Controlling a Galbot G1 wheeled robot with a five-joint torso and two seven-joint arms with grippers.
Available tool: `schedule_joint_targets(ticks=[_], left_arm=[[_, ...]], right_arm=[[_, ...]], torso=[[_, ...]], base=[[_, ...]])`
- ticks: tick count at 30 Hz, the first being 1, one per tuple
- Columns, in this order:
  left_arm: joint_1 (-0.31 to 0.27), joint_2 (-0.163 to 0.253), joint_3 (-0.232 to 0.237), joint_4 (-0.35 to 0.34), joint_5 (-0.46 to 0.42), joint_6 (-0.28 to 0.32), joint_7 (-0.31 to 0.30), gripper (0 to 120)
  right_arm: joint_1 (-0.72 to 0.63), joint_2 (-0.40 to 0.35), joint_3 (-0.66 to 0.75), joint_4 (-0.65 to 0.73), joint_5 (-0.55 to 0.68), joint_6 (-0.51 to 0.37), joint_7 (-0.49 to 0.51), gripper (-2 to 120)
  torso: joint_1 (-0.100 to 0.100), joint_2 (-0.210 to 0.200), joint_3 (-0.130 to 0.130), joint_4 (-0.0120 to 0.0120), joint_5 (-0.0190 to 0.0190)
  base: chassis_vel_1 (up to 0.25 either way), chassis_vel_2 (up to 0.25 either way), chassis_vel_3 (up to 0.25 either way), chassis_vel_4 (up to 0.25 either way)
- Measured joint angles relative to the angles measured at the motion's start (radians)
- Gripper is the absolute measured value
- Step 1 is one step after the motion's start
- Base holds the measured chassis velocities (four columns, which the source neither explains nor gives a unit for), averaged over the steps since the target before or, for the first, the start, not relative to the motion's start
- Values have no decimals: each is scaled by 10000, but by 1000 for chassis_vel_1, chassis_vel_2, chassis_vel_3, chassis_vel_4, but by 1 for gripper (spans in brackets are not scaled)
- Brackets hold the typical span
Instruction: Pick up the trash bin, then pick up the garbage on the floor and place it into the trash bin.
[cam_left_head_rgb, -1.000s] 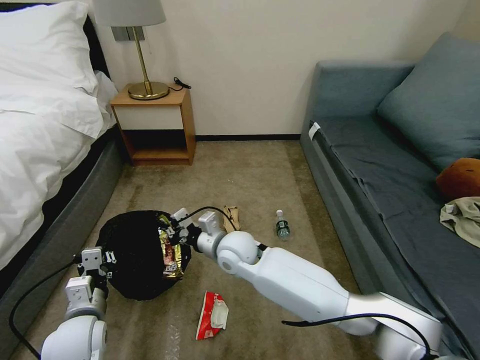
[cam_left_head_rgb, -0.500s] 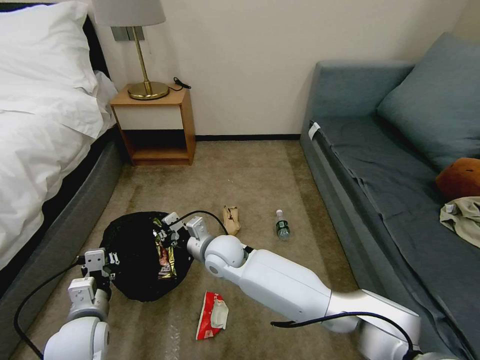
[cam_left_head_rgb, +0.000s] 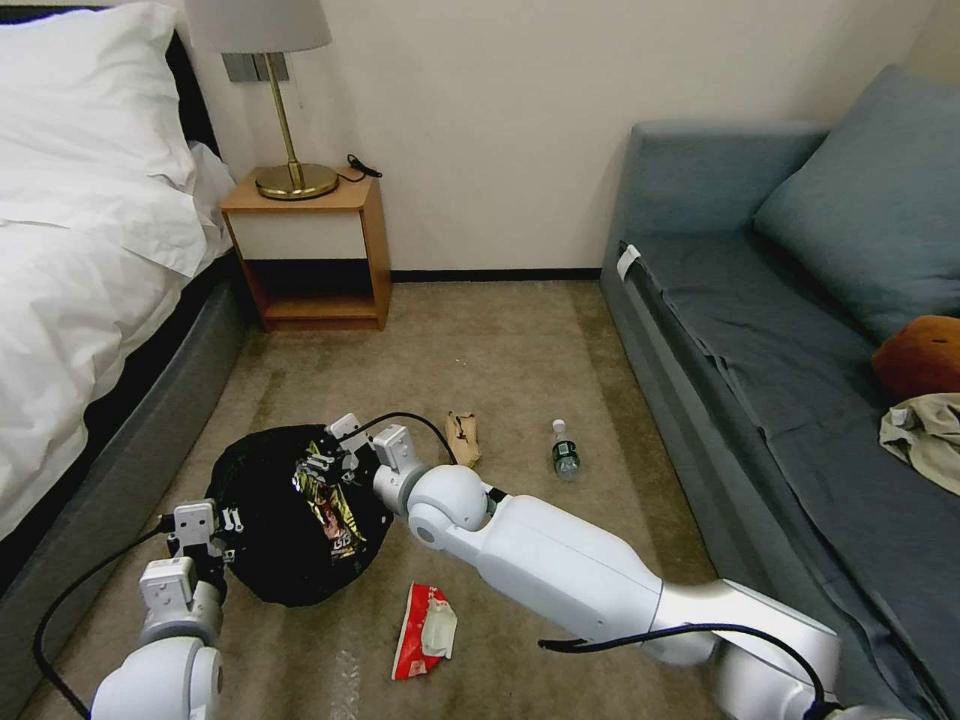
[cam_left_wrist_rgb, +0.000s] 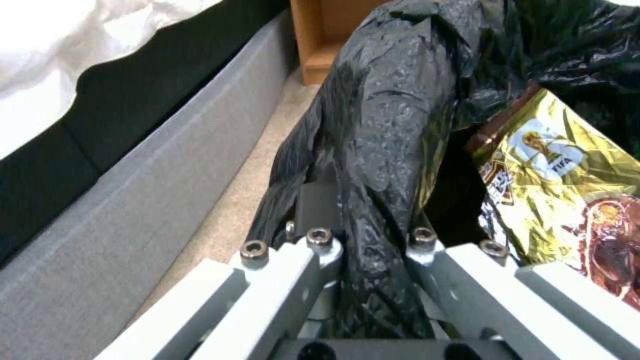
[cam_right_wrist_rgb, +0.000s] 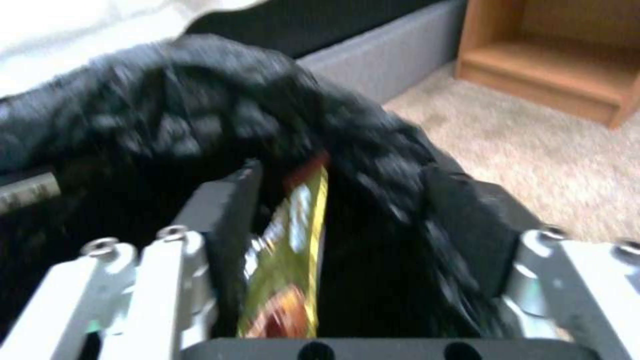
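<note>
Nearest me, at the lower left of the head frame, my left claw (cam_left_head_rgb: 212, 535) is clamped on the bag-covered rim of the trash bin (cam_left_head_rgb: 265, 545). The left wrist view shows a fold of black liner pinched between its fingers. It has held that grip through the last second.

The change is on the other side. A second ago my right claw (cam_left_head_rgb: 325, 462) had the yellow-brown snack wrapper (cam_left_head_rgb: 335, 512) at the bin's right edge. Now the claw sits further over the mouth and the wrapper lies inside the liner. In the right wrist view the fingers stand wide apart, with the wrapper leaning against one of them, so I judge it released. That is one piece of garbage binned, with four left.

Those four are on the beige carpet (cam_left_head_rgb: 500, 340). The red-and-white crumpled wrapper (cam_left_head_rgb: 425, 628), with clear crumpled plastic to its left, is at bottom centre, just beside the bin. The tan paper bag (cam_left_head_rgb: 462, 438) and the small clear bottle (cam_left_head_rgb: 565, 452) are further up, right of centre.

Beyond them, the white bed (cam_left_head_rgb: 90, 260) fills the left edge. A wooden nightstand (cam_left_head_rgb: 310, 250) with a brass lamp (cam_left_head_rgb: 290, 140) stands at upper left against the pale wall. A grey-blue sofa (cam_left_head_rgb: 760, 330) runs down the right side.
</note>
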Motion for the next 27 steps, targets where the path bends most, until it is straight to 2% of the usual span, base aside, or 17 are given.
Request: schedule_joint_targets(ticks=[3, 4, 6, 7, 9, 13, 16, 18, 19, 20, 22, 27], left_arm=[[-53, 51, -150, 81, -116, -13, -5, 4], [-53, 51, -150, 81, -116, -13, -5, 4], [-104, 87, -248, 119, -214, -13, -9, 4], [-104, 87, -248, 119, -214, -13, -9, 4], [-163, 120, -360, 185, -310, -13, -16, 4], [-182, 132, -421, 217, -355, -13, -24, 4], [-226, 161, -605, 301, -511, -13, -47, 4], [-226, 161, -623, 302, -530, -13, -54, 4], [-226, 142, -643, 300, -554, -13, -71, 4], [-226, 142, -643, 300, -554, -13, -71, 4], [-226, 69, -634, 217, -580, -2, -108, 4], [-241, -45, -609, 90, -857, 54, -420, 4]], right_arm=[[-165, -299, 153, 366, 285, -745, 474, 86], [-165, -299, 153, 366, 285, -745, 474, 86], [-240, -501, 333, 515, 406, -1358, 921, 96], [-240, -501, 333, 515, 406, -1358, 921, 96], [-330, -732, 514, 554, 428, -1939, 1373, 99], [-382, -869, 586, 580, 425, -2199, 1536, 100], [-657, -1311, 753, 724, 519, -3193, 1846, 100], [-720, -1370, 765, 740, 570, -3367, 1879, 100], [-878, -1486, 799, 787, 800, -3831, 2001, 100], [-878, -1486, 799, 787, 800, -3831, 2001, 100], [-1135, -1536, 847, 925, 1352, -4478, 2312, 100], [-1439, -1517, 795, 1080, 2153, -4620, 2811, 100]], torso=[[0, 0, 0, 0, 0], [0, 0, 0, 0, 0], [0, 0, 0, 0, 1], [0, 0, 0, 0, 1], [0, 0, 0, 0, 1], [0, 0, 0, -1, 0], [0, 0, 0, 0, 0], [0, 0, 0, -1, 1], [0, 0, 0, -1, 1], [0, 0, 0, -1, 1], [0, 0, 0, -1, -1], [0, 0, -1, -1, 0]], base=[[0, 0, 0, 0], [0, 0, 0, 0], [0, 0, 0, 0], [0, 0, 0, 0], [0, 0, 0, 0], [0, 0, 0, 0], [0, 0, 0, 0], [0, 0, 0, 0], [0, 0, 0, 0], [0, 0, 0, 0], [0, 0, 0, 0], [0, 0, 0, 0]])
